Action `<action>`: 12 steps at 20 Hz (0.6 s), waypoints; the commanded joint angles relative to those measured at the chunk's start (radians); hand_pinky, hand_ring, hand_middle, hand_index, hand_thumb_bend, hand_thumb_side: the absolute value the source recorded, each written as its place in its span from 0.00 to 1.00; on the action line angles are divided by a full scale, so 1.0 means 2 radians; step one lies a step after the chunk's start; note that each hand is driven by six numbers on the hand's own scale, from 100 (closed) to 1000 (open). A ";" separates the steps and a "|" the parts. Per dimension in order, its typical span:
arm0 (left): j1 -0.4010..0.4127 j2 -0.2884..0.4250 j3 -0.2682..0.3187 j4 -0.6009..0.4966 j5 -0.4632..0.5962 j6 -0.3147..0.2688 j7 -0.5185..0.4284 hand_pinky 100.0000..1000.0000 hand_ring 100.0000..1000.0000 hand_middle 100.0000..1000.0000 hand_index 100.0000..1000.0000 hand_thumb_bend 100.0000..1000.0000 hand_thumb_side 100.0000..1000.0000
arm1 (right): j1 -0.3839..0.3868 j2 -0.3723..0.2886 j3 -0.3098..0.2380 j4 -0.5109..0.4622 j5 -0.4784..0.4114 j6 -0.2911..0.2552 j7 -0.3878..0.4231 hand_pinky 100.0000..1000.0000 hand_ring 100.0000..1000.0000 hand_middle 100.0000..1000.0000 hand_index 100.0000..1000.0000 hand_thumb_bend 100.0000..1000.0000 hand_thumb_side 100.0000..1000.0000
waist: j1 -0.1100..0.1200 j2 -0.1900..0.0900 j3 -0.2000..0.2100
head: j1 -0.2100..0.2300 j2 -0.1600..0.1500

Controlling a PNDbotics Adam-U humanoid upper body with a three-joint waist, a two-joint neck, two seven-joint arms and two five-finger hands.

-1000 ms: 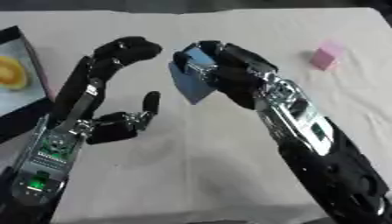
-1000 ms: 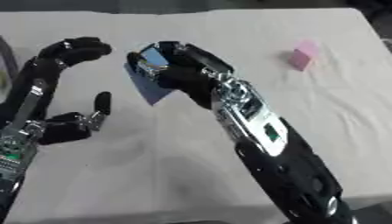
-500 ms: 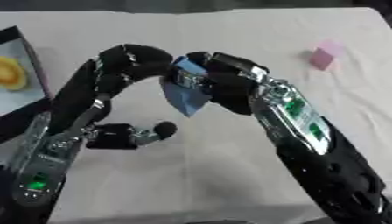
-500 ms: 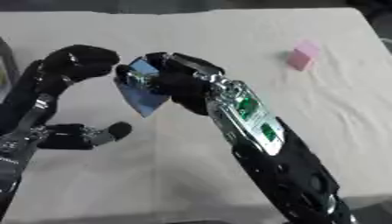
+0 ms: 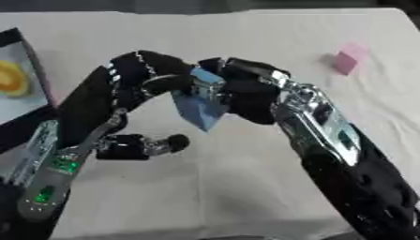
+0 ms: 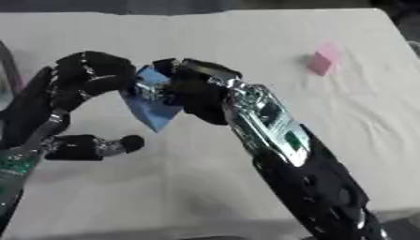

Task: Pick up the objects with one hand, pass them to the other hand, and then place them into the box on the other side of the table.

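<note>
A blue block [image 5: 199, 108] was gripped by the right hand [image 5: 246, 93] above the table [image 5: 246, 37], the left hand [image 5: 144, 79] at its left edge, for transfer.

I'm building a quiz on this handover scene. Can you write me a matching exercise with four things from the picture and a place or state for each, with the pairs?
Things:
1. blue object
2. pink block
3. box
4. left hand

Places or states:
A. lying alone on the cloth at the far right
B. at the left edge, with something yellow inside
C. held above the table in the right hand
D. fingertips at the left edge of the blue object

Pairs: 1-C, 2-A, 3-B, 4-D
</note>
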 commanded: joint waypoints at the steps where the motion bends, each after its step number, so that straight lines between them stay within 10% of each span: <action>1: -0.009 0.000 -0.001 0.000 -0.003 0.007 0.003 0.75 0.77 0.75 0.89 0.48 0.00 | -0.007 -0.008 -0.001 -0.015 -0.005 0.004 0.009 0.79 0.39 0.37 0.51 0.00 0.15 | 0.000 -0.007 0.000 | -0.002 -0.001; 12: -0.018 -0.007 -0.012 -0.002 0.007 0.007 -0.001 0.75 0.77 0.75 0.89 0.47 0.00 | -0.006 -0.007 -0.006 0.001 0.009 0.005 0.055 0.79 0.39 0.37 0.51 0.00 0.15 | 0.000 -0.007 -0.001 | -0.002 -0.001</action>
